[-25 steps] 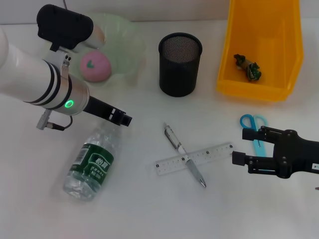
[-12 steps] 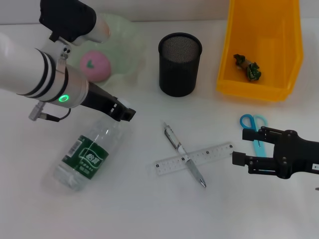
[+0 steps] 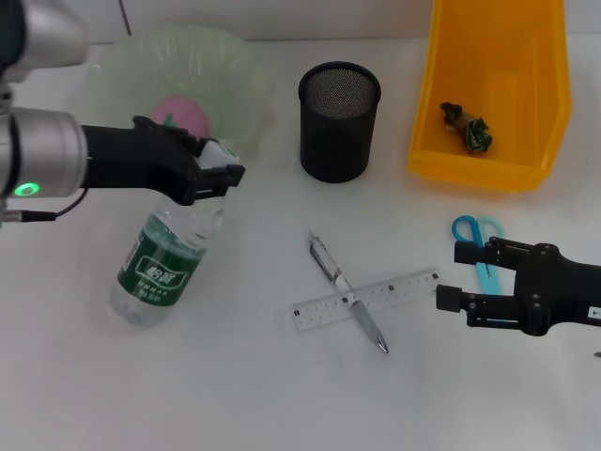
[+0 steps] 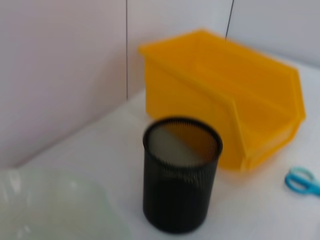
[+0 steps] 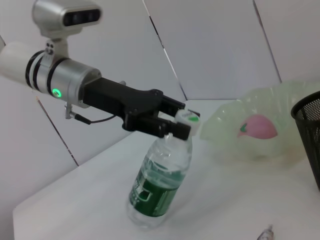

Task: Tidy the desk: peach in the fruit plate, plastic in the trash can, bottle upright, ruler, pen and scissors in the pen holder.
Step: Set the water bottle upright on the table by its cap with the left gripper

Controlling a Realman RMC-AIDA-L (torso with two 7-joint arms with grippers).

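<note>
My left gripper (image 3: 218,169) is shut on the neck of the clear water bottle (image 3: 161,258) with a green label, which leans tilted with its base on the table. The right wrist view shows the same grip (image 5: 176,125) on the bottle (image 5: 157,185). A pink peach (image 3: 178,115) lies in the pale green fruit plate (image 3: 235,75). The pen (image 3: 346,289) lies crossed over the clear ruler (image 3: 376,299) mid-table. Blue scissors (image 3: 477,235) lie just behind my open right gripper (image 3: 449,276). The black mesh pen holder (image 3: 339,120) stands at the back. Crumpled plastic (image 3: 468,126) sits in the yellow bin (image 3: 488,169).
The yellow bin stands at the back right, right of the pen holder (image 4: 181,175). The fruit plate is directly behind the bottle and the left arm. The right arm hovers at the table's right edge.
My left gripper has lifted the bottle's neck up and back, raising the bottle from lying flat to a steep tilt on its base. The right arm has not moved.
</note>
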